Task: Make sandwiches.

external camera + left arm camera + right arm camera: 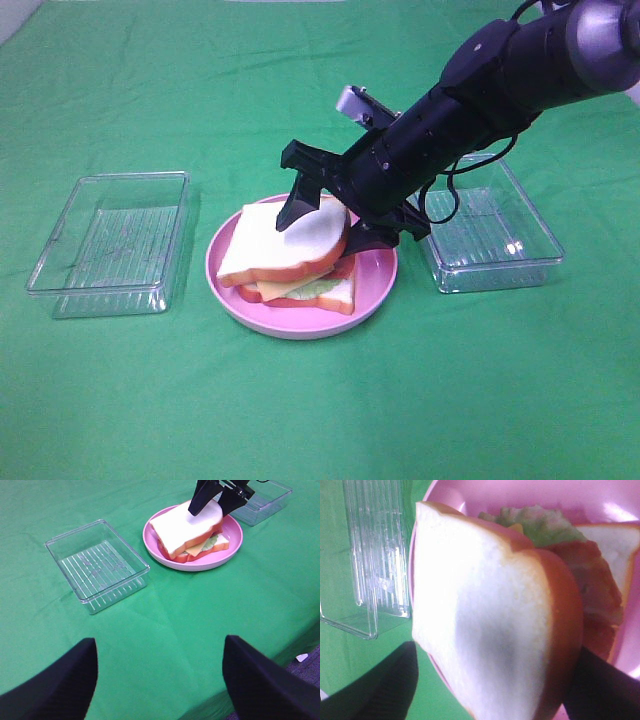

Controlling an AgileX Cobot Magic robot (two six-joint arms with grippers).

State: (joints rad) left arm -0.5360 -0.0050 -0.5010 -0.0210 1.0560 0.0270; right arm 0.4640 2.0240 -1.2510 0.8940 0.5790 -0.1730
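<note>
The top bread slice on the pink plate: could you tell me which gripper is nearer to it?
Right. The right gripper straddles the top bread slice at its edge; the left gripper hangs open far away near the table's edge.
</note>
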